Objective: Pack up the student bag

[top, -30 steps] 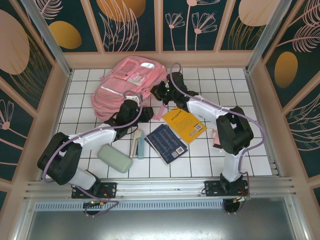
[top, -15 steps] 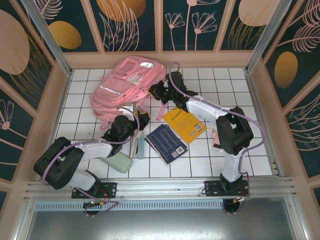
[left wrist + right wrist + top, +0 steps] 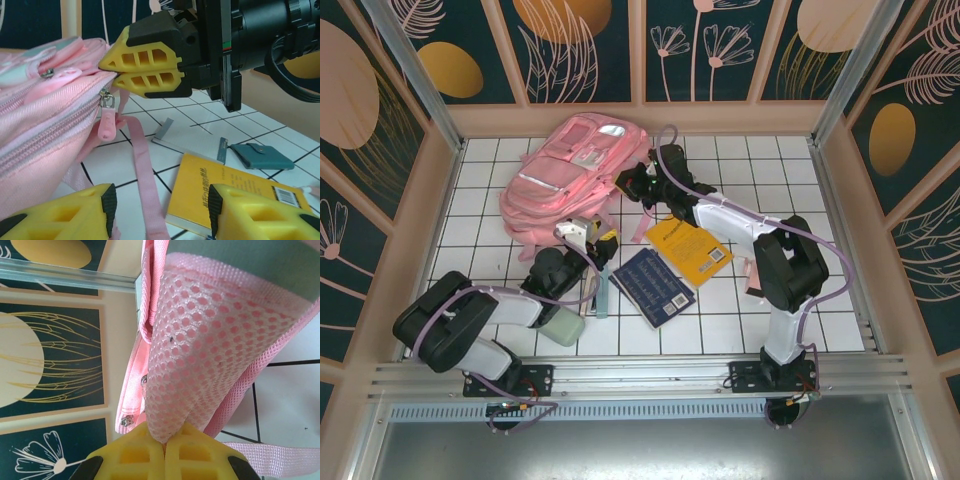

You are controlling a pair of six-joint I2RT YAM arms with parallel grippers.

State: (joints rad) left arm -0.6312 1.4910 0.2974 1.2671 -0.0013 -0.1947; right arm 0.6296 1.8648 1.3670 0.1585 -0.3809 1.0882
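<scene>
Your right hand [image 3: 164, 441] was shut on the mesh edge of the bag [image 3: 565, 165], at 11 o'clock on the desk [image 3: 790, 190], probably steadying it. Your left hand [image 3: 161, 207] was half open, empty, near the zipper [image 3: 106, 97].

The student bag [image 3: 220, 340]: soft pink cloth, coarse mesh panel. My right gripper [image 3: 164, 440]: matt yellow plastic. Table tiles [image 3: 295, 385]: smooth.

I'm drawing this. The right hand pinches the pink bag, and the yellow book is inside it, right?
No: the yellow book lies on the table beside the pink bag, as the top view shows. The right hand does pinch the bag.
</scene>
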